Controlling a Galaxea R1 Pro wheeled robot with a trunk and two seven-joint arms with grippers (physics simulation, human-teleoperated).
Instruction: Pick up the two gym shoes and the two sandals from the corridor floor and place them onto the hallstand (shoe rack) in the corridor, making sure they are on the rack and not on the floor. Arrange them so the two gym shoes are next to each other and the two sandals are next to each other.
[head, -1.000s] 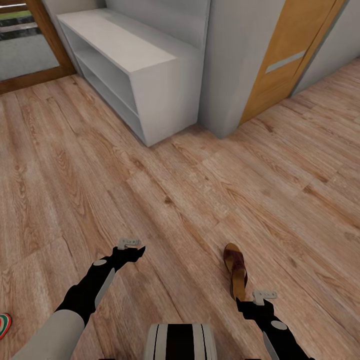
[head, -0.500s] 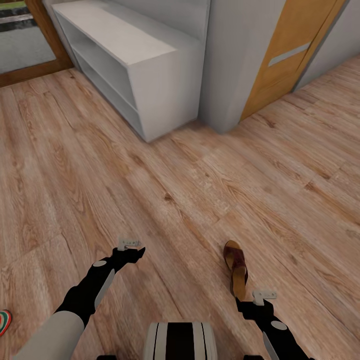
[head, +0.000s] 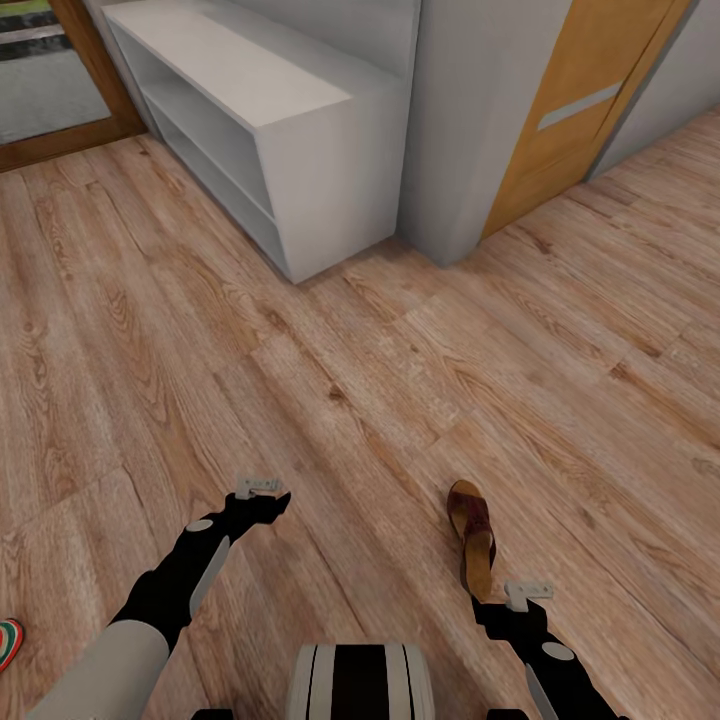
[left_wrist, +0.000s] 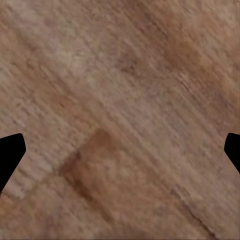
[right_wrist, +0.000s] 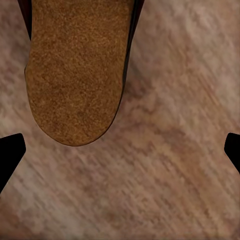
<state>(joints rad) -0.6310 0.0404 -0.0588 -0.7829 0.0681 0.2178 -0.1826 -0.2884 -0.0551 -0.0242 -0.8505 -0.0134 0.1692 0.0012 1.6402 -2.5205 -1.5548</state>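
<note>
At the far left edge, a sneaker (head: 8, 641) barely shows on the floor (head: 350, 400). Your left claw (head: 258, 490) hangs spread wide over bare planks, holding nothing. The shoe rack (head: 300, 130) stands ahead, left. The sandal (head: 473, 537) lies flat, long axis running away from you, toe far, heel just beside your right claw (head: 527, 590), also spread and empty. Nothing has moved in the last half second.

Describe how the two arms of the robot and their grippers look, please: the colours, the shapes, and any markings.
Both arms are matte black toward the wrist, each with a long pale grey inlay and a round grey disc. The left arm's upper segment is a light grey cylinder. The left gripper and right gripper each carry a small pale grey bracket. The fingers appear as flat black tips.
</note>
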